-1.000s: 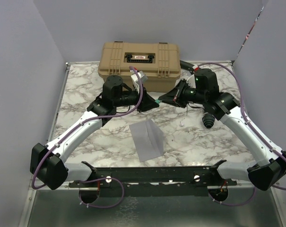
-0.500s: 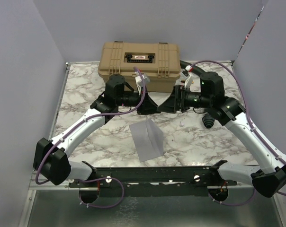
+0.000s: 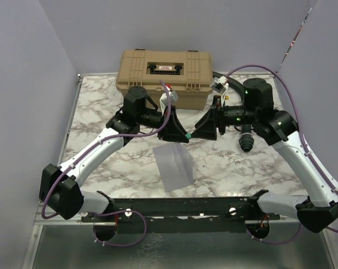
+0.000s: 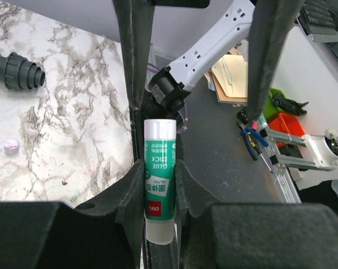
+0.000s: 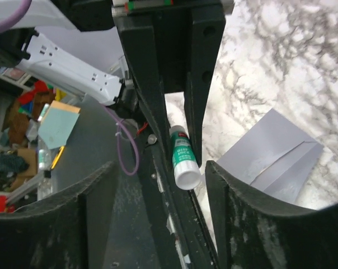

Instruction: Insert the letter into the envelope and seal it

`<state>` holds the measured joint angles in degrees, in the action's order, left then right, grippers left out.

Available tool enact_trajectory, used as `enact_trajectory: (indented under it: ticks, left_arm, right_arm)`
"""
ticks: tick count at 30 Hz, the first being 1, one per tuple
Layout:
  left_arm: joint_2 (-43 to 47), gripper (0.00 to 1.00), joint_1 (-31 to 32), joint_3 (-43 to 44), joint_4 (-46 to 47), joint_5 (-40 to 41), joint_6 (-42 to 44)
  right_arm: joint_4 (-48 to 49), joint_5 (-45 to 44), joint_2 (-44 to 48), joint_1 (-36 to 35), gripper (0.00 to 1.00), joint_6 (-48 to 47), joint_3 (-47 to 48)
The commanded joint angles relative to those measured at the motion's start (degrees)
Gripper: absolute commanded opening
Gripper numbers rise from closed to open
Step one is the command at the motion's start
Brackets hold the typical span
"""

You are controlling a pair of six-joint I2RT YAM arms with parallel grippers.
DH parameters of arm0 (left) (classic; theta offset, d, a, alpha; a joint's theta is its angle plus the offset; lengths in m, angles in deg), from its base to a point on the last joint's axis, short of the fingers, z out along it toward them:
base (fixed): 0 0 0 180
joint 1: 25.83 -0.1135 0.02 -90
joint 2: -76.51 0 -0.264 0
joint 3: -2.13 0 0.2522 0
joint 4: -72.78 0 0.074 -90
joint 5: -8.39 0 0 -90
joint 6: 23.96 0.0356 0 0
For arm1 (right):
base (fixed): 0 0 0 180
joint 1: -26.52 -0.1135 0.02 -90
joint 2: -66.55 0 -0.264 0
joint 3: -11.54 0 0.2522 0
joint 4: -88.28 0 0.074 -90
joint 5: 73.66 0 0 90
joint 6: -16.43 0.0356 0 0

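Observation:
The grey envelope lies flat near the table's front middle, and its corner shows in the right wrist view. The letter is out of view. Just beyond the envelope, my left gripper is shut on a green glue stick with a white cap, also seen from the right wrist. My right gripper faces it, open wide. Its fingers stand either side of the stick's capped end without touching it.
A tan hard case stands at the back of the marble table. A black ribbed cylinder lies right of the grippers. A small white-pink cap lies on the marble. Grey walls close in both sides.
My right gripper was shut at the glue stick's end and now stands open. Both grippers have shifted toward the front, nearer the envelope, with the left still holding the stick.

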<state>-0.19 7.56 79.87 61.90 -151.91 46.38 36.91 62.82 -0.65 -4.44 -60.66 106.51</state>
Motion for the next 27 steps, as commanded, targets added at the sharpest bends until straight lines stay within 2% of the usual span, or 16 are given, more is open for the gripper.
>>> enact_trajectory:
  ticks: [1, 6, 9, 11, 13, 18, 23, 27]
  left_arm:
    - [0.0, 0.0, 0.2, 2.3, 0.7, -3.5, 0.0]
    - [0.0, 0.0, 0.3, 2.3, 0.6, -3.9, -0.2]
    - [0.1, 0.0, 0.4, 2.0, 0.7, -3.8, -0.2]
    - [-0.1, 0.0, 0.3, 2.0, 0.7, -3.7, -0.2]
    - [-0.1, 0.0, 0.4, 2.1, 0.7, -3.7, -0.2]
    - [-0.4, 0.0, 0.4, 2.5, 0.7, -3.2, 0.0]
    - [-0.3, 0.0, 0.4, 2.5, 0.7, -1.3, 0.1]
    - [0.1, 0.0, 0.3, 2.1, 0.8, 7.9, 0.1]
  right_arm:
    - [-5.2, 5.2, -1.6, -0.2, 0.69, -5.0, 1.0]
    - [-5.5, 5.6, -2.2, -0.1, 0.7, -5.5, 0.2]
    - [-5.1, 7.3, -3.1, -0.2, 0.58, -5.0, 0.1]
    - [-4.7, 8.3, -3.6, -0.1, 0.44, -4.6, 0.2]
    - [-4.6, 9.2, -4.2, -0.2, 0.35, -4.4, 0.3]
    - [-4.8, 8.5, -4.3, -0.2, 0.29, -3.8, 0.2]
    - [-2.6, 6.5, -4.1, -0.2, 0.03, -0.5, -0.6]
    - [1.1, -0.8, -4.6, -0.2, 0.0, 8.2, -2.4]
